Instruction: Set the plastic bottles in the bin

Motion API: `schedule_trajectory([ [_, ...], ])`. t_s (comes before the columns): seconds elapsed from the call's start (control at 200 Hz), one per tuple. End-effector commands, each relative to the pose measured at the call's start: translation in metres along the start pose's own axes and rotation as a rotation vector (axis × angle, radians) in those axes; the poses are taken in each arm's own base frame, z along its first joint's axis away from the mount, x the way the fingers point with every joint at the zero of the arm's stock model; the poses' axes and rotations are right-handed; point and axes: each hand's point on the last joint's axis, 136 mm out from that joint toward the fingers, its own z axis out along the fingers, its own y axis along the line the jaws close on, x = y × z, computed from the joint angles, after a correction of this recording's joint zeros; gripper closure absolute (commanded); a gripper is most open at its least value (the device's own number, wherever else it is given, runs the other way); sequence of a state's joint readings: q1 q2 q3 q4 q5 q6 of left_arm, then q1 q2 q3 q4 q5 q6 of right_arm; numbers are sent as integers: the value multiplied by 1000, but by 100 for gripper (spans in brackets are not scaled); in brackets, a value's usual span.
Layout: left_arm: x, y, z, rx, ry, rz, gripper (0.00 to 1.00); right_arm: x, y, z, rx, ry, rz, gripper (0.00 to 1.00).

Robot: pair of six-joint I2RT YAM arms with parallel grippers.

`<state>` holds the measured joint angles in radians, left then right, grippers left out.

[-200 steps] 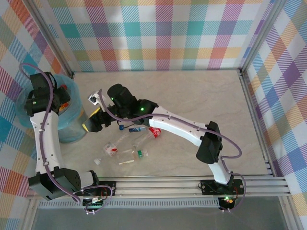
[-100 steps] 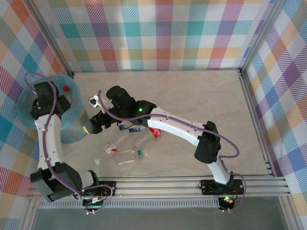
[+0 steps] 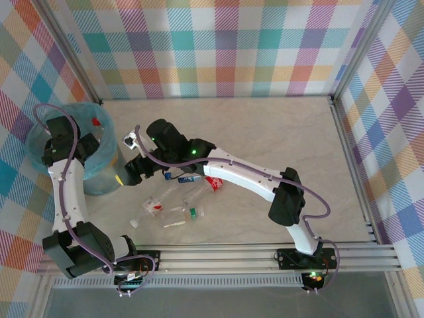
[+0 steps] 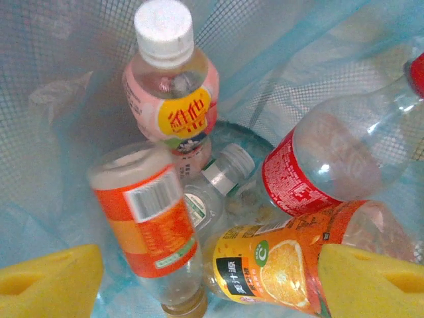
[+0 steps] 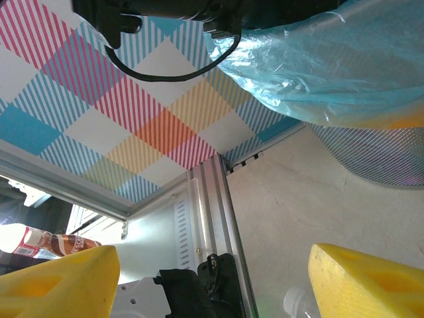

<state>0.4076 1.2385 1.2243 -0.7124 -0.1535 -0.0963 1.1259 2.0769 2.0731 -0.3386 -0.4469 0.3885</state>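
Note:
My left gripper (image 4: pixel 211 290) hangs open inside the bin (image 3: pixel 99 173), a grey bin with a teal bag, its yellow pads (image 4: pixel 50 281) clear of the bottles below. Under it lie a pink bottle (image 4: pixel 172 89), an orange-labelled bottle (image 4: pixel 147 222), a red-labelled clear bottle (image 4: pixel 331 159) and an orange-juice bottle (image 4: pixel 278 265). A red cap (image 3: pixel 97 122) shows at the bin's far rim. My right gripper (image 3: pixel 124 173) stands open beside the bin, well above the table, nothing between its pads (image 5: pixel 56 281). Several bottles lie on the table: a red-labelled one (image 3: pixel 213 182), a blue-labelled one (image 3: pixel 189 177), clear ones (image 3: pixel 154 202).
In the right wrist view the bag (image 5: pixel 331 66) bulges at the upper right and an aluminium frame rail (image 5: pixel 212 218) runs down the middle. A clear bottle's cap (image 5: pixel 299 305) sits by the right pad. A clear bottle's white cap (image 3: pixel 134 223) lies near the front rail.
The left arm has moved lower into the bin. The right gripper has barely moved.

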Motion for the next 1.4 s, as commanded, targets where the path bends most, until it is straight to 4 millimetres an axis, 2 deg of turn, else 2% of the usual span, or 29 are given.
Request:
schedule_trajectory([
  [0.0,-5,5,-21,-2,-34,-17,16,-2,7,3,-23,5,-5,24],
  [0.285,-22,1,-56,47,-108,-43,16,-10,15,-4,-20,-1,-29,24],
  [0.455,-38,-7,-92,123,-181,-57,16,-16,17,-18,19,-13,-75,23],
  [0.64,-46,-20,-123,217,-219,-58,16,-17,15,-35,85,-22,-126,21],
  [0.795,-49,-38,-147,318,-253,-45,18,-15,1,-58,169,-22,-169,21],
  [0.915,-50,-56,-166,384,-278,-11,18,-11,-21,-85,250,-23,-200,21],
  [0.965,-46,-71,-174,432,-276,19,19,-8,-32,-99,290,-23,-204,21],
  [1.095,-38,-99,-188,506,-277,85,20,9,-74,-137,404,3,-178,21],
  [1.185,-30,-120,-195,549,-271,140,20,29,-101,-159,458,53,-160,20],
  [1.26,-20,-140,-198,584,-256,192,20,53,-114,-168,466,125,-203,20],
  [1.395,3,-178,-196,616,-217,307,20,106,-130,-170,447,293,-432,15],
])
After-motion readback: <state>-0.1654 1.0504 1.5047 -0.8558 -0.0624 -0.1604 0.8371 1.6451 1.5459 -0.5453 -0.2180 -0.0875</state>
